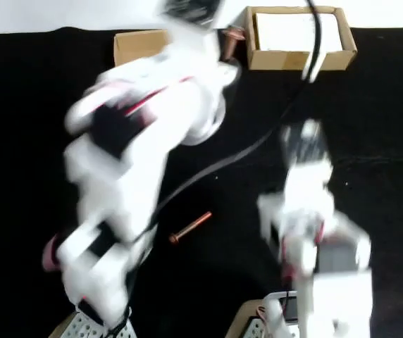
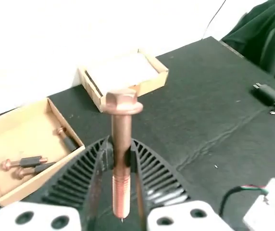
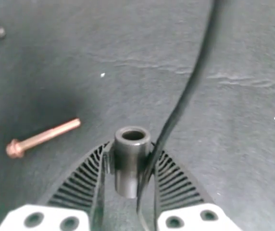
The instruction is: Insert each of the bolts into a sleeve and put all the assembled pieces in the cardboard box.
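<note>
Left gripper [image 2: 121, 151] clamps a copper bolt [image 2: 122, 127] by its shank; right gripper [image 3: 130, 158] grips a black sleeve [image 3: 131, 168].

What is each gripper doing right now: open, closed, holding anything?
Left gripper: closed on a copper bolt, gripped by its shank.
Right gripper: closed on a black sleeve.
</note>
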`<action>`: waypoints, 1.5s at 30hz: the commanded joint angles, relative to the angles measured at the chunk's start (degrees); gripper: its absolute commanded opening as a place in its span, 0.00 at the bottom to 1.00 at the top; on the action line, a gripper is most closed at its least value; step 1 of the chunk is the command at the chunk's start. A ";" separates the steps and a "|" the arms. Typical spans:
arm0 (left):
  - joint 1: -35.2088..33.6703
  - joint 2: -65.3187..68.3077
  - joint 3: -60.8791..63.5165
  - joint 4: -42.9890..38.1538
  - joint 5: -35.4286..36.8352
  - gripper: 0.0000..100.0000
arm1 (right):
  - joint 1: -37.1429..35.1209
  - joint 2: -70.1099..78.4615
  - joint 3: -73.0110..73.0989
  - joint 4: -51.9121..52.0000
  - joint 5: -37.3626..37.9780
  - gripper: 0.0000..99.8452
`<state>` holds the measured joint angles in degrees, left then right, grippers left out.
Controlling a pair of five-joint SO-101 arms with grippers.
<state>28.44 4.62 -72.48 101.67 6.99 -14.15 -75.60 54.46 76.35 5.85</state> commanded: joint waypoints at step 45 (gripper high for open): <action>0.22 -44.70 106.15 -61.10 11.34 0.01 | -21.32 -27.56 48.48 -56.92 -16.18 0.01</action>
<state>28.35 -41.80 36.97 41.89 17.71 -35.08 -102.86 96.13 20.97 -9.71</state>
